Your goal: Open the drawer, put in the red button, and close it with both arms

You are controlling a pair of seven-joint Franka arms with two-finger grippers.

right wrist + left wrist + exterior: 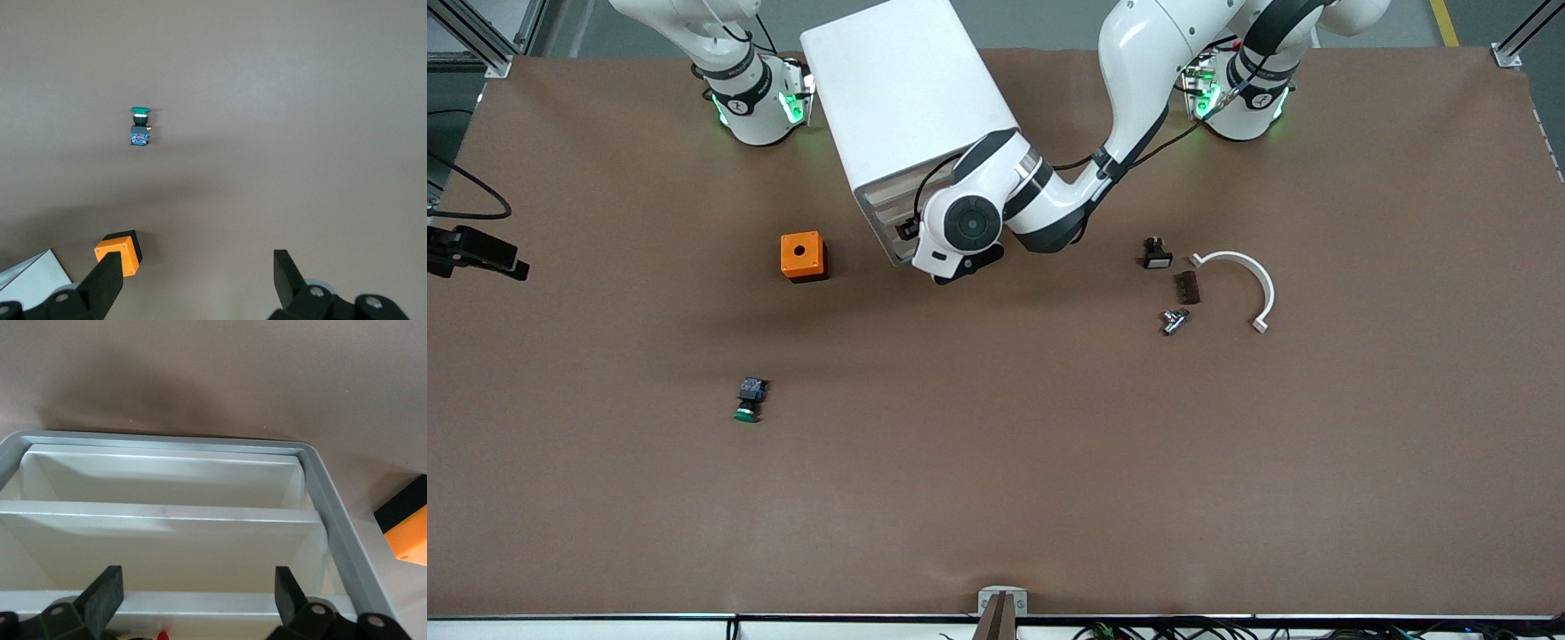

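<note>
Though spread wide, left pincer [198, 581] above drawer [200, 604].

Even overhead light, soft shadows, sharp focus

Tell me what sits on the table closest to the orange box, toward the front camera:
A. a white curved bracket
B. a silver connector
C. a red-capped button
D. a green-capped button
D. The green-capped button lies alone on the table, nearer to the front camera than the orange box; the right wrist view shows the same pair, with nothing else between them.
</note>
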